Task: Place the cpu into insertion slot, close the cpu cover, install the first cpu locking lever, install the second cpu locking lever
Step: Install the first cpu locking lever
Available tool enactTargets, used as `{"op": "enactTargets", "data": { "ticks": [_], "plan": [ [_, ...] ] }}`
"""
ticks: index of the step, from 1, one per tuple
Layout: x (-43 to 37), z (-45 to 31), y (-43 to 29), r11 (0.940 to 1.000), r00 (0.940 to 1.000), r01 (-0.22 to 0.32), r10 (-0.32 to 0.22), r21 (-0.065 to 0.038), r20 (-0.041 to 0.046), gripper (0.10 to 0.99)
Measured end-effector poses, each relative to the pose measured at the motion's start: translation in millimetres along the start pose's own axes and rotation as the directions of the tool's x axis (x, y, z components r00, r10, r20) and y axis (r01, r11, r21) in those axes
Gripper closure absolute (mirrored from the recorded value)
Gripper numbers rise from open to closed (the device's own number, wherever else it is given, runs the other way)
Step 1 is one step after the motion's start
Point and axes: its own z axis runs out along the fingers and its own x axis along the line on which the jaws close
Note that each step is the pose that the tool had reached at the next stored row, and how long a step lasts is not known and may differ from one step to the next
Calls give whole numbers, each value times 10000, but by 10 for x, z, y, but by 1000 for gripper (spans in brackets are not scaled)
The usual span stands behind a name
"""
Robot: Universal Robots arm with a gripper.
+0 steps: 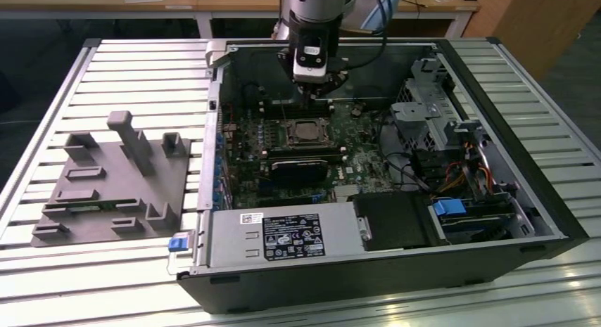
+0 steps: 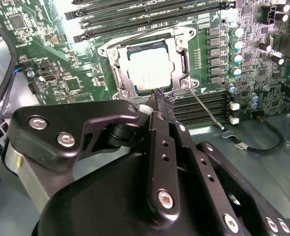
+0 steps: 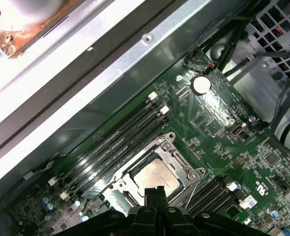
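The cpu [image 2: 150, 69] sits flat in the slot [image 2: 184, 61]. The cover [image 2: 118, 73] looks folded down over it, its frame lying around the chip's pale top. I take the first two steps as done.

The levers are less settled. One lever [image 2: 206, 109], a thin wire, juts out from the socket's corner across the memory slots [image 2: 216, 100], and I read it as unlatched. The other lever [image 2: 135, 38] runs along the opposite edge of the socket, and I cannot tell whether it is hooked. Both lever steps look open to me.

The claw [image 2: 159, 97] hangs over the socket's edge near the root of the jutting wire. Its fingers are pressed together with nothing between them. I cannot tell whether the tips touch the metal.

The green board [image 2: 61, 73] lies inside an open computer case [image 1: 376, 278], which rests on its side on a slatted metal table [image 1: 131, 67]. A silver power box [image 1: 281, 235] fills the case's near end. On the exterior view's left of the case, close beside it, stands a grey fixture plate [image 1: 112, 179] with upright posts. Beyond the table is a wooden desk [image 1: 235, 0].
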Motion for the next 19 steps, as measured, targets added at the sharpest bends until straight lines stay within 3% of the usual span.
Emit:
{"op": "enactTargets", "data": {
  "ticks": [8, 19],
  "plan": [
    [0, 0, 0, 9932, 9932, 1165, -1165, 1, -40, 980],
    [0, 0, 0, 9711, 9710, 2389, -2389, -3, -81, 980]
  ]
}}
